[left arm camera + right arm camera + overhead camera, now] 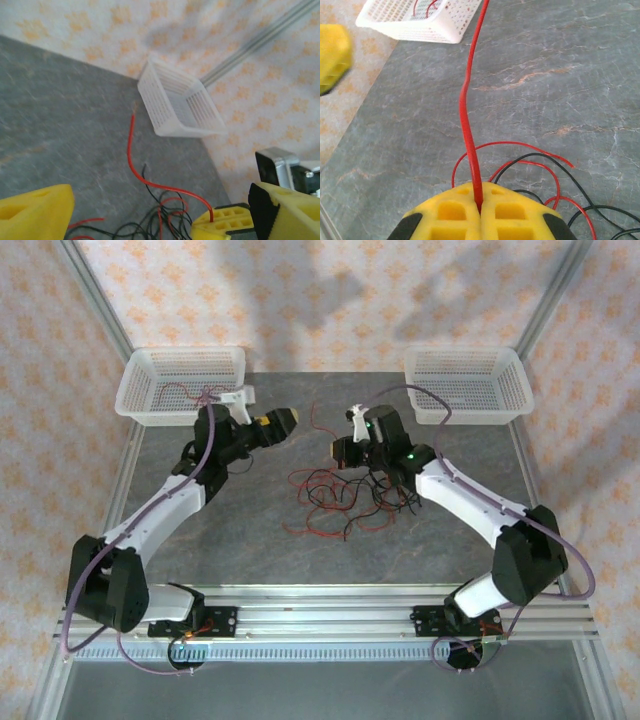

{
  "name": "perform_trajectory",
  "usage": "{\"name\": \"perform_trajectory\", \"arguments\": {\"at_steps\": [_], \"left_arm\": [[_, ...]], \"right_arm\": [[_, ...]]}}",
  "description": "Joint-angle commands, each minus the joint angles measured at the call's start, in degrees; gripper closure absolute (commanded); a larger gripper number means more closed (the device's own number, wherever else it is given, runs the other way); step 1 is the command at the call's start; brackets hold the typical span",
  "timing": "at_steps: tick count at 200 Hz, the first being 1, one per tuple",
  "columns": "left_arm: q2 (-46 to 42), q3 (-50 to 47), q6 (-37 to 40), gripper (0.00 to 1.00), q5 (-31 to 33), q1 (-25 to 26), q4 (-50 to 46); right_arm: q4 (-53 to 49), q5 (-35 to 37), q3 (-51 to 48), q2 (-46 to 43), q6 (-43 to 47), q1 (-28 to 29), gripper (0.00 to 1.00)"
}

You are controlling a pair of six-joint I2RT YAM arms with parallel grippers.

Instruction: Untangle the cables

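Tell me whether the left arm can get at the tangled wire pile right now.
Probably yes. The left gripper is open, with bare table between it and the wire pile. The right gripper, shut on a red wire, hangs over the pile's far edge, so come in from the left.

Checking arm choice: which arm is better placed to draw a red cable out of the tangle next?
Right, probably: the right gripper is shut on a red cable at the edge of the tangle, while the left gripper is open.
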State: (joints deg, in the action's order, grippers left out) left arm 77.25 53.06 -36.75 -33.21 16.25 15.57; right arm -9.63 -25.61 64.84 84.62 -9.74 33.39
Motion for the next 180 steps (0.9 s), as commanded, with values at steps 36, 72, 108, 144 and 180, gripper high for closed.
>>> {"name": "perform_trajectory", "arguments": {"at_steps": [36,72,108,144,180], "left_arm": [[6.5,1.4,-1.4,0.09,-1.3,3.9,8.9],[10.4,3.6,-1.3,0.12,0.4,4.3,9.9],[12.7,5.9,-1.7,0.2,0.9,4.5,11.4],[14.3,7.5,-3.3,0.39,0.3,4.8,13.6],[15.3,9.1,-3.6,0.61,-0.3,5.3,13.5]], "right_arm": [[5.6,-4.6,-1.3,-2.6,5.3,0.1,1.0],[6.9,-5.5,-2.4,-3.1,4.6,0.1,1.0],[8.0,-6.8,-3.4,-3.3,3.9,0.1,1.0],[8.7,-7.0,-4.4,-3.3,3.2,0.2,1.0],[9.3,-6.9,-5.0,-3.6,2.7,0.2,1.0]]}}
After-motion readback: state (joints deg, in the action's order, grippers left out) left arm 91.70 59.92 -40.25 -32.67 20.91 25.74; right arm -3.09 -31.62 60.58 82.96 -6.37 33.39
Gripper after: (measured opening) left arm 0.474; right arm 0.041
